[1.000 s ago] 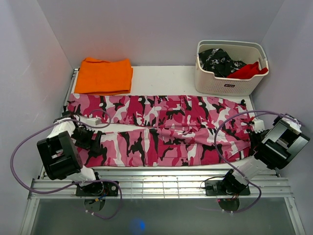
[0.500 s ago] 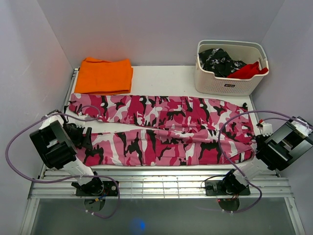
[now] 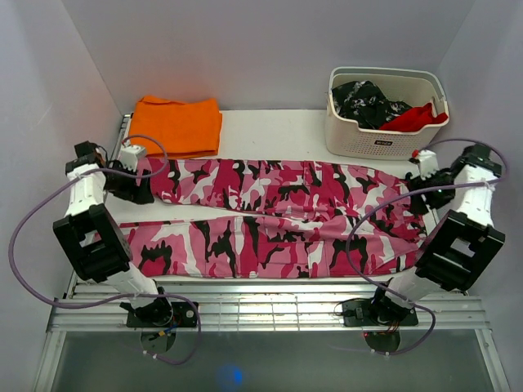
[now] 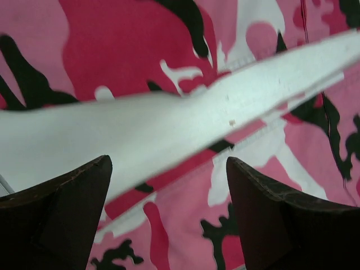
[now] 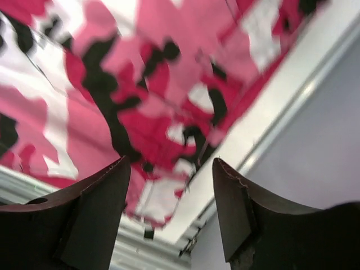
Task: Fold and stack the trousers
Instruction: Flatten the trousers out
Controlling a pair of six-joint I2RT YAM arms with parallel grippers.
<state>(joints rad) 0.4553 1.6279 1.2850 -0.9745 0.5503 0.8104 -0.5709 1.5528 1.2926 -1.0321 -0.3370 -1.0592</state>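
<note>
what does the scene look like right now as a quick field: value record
trousers: spread flat, legs pointing left, waist to the right, not yet folded
left arm: jaws open and empty, at the far leg's cuff end
right arm: jaws open and empty, at the waist end
orange cloth: folded, far left, behind the trousers
basket: far right, holds a speckled garment and a red cloth
</note>
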